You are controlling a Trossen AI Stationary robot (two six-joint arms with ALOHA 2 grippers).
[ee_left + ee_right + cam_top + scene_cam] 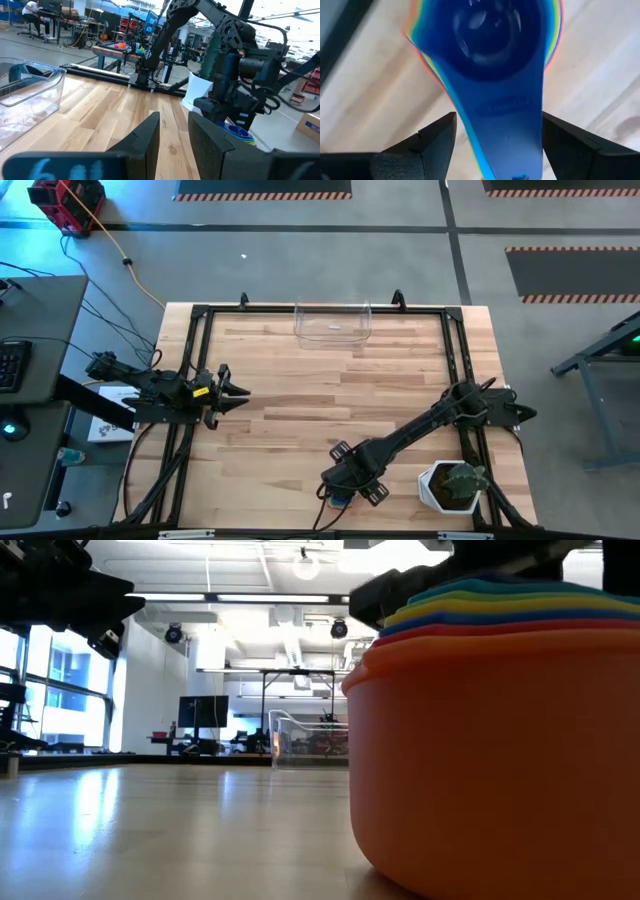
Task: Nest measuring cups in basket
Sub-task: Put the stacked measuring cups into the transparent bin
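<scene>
The cups (485, 55) sit already nested at the table's near edge, so the right gripper (492, 145) hovers spread-fingered astride their handles to lift all toward the far-edge basket (333, 322).

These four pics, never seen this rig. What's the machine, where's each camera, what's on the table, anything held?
Two dark robot arms at a wooden table.

The overhead picture shows both arms. Another camera sits at table height, and one rides on each wrist.

On the table: a clear basket at the far edge, a potted plant, and the stacked measuring cups at the near edge.

The right tool is open, its fingers either side of the cups' handles, gripping nothing yet. The left tool waits at the left side, open and empty.
</scene>
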